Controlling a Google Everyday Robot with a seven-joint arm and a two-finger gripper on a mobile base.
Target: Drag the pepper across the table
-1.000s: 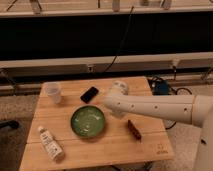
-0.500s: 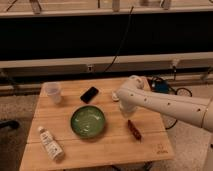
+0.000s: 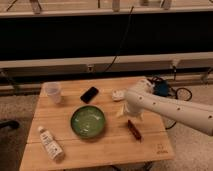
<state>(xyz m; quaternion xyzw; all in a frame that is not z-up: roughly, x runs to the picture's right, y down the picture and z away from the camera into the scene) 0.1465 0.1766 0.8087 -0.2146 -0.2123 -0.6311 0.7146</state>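
The pepper is a small slender dark red object lying on the light wooden table, right of the green bowl. My white arm reaches in from the right. Its gripper hangs over the table, a little behind and to the left of the pepper. It looks apart from the pepper. The arm's thick end hides part of the gripper.
A flat black phone and a clear cup stand at the back left. A white bottle lies at the front left. A small white shape sits behind the gripper. Cables and a blue object lie beyond the table's right edge.
My arm's end has swung to the right, closer to the pepper. The pepper, bowl, phone, cup and bottle have not moved.
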